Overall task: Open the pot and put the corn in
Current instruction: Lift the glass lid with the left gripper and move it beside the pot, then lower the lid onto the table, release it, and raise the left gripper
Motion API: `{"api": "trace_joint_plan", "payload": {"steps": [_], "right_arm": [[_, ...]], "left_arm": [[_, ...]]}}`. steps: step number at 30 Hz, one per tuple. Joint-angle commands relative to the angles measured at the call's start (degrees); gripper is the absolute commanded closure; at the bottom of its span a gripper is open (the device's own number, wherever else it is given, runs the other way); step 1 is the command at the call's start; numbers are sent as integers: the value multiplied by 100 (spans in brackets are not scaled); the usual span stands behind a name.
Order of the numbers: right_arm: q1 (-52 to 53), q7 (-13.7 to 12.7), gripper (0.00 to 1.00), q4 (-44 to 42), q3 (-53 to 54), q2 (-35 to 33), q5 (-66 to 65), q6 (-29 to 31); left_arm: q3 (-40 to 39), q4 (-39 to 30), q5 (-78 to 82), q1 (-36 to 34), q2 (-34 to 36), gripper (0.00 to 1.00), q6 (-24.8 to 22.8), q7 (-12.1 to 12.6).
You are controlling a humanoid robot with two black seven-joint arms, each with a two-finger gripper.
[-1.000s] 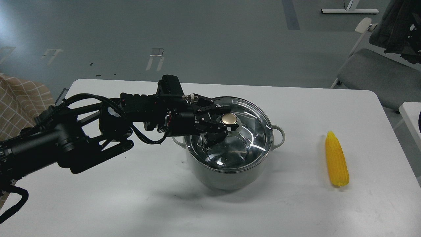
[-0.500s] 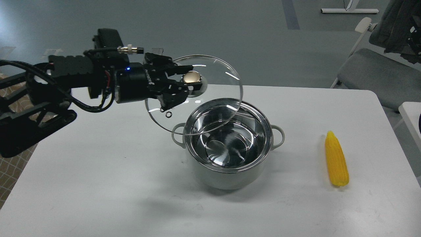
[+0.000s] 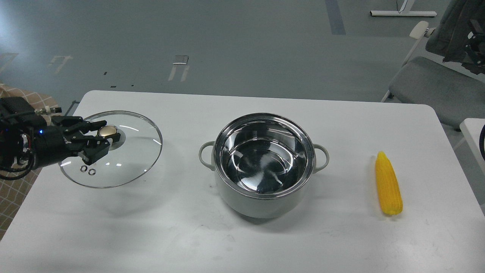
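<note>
**Pot uncovered, lid held at the left, corn lying at the right**

From my console the room is a grey floor with marked patches, and a grey chair (image 3: 428,89) stands past the far right corner of the white tabletop (image 3: 242,235), which fills most of the view.

The pot (image 3: 264,197) stands near the middle of the tabletop, open at the top. Its outer wall is pale grey-green, its rim and inside are shiny steel that mirrors the room, and a small loop handle juts out on each side. I see nothing inside it.

Well to the left of the pot, over the tabletop's left edge, my left gripper (image 3: 101,135) has its fingers (image 3: 89,126) closed around the gold knob (image 3: 107,131) of the round glass lid (image 3: 129,167). The lid sits roughly level; it hangs clear above the tabletop.

The corn (image 3: 387,184) lies flat near the right edge, well apart from the pot, bright yellow and husked, its pointed end toward the far side and its blunt end toward me.

My right gripper is out of sight.
</note>
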Motion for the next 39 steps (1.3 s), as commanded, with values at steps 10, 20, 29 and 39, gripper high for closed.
{"api": "trace_joint_plan", "payload": {"steps": [10, 20, 29, 39], "right_arm": [[-11, -9, 0, 33, -210, 5, -79, 0], [-398, 0, 0, 762, -325, -382, -88, 0], [-573, 0, 0, 762, -334, -496, -97, 0], [-1258, 9, 0, 1630, -439, -1048, -3211, 0]], "left_arm": [[9, 797, -363, 455, -785, 72, 314, 3], [9, 806, -373, 473, -856, 46, 314, -6], [0, 806, -381, 482, -926, 33, 323, -6], [-368, 797, -2178, 114, -899, 20, 402, -41]]}}
